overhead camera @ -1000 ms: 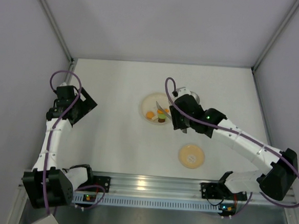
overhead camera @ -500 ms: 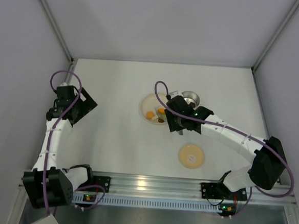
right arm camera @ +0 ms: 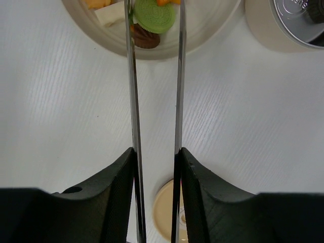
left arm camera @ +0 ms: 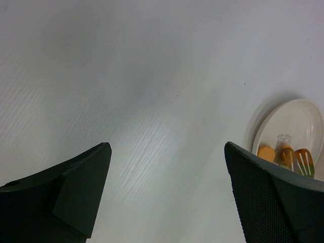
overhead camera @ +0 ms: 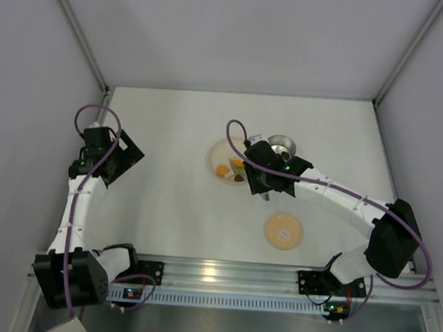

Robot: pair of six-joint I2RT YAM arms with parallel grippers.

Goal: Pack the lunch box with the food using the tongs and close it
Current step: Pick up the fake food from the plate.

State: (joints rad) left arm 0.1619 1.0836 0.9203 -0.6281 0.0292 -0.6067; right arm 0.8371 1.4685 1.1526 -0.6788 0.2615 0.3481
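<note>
Our right gripper (right arm camera: 154, 167) is clamped partway on the tongs (right arm camera: 132, 101), their blades running straight up the wrist view to straddle the green round piece (right arm camera: 154, 15) on the plate (right arm camera: 212, 30), top centre.

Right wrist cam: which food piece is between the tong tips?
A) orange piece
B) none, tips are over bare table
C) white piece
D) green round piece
D: the green round piece lies between the two arms of the tongs, on the plate.
</note>
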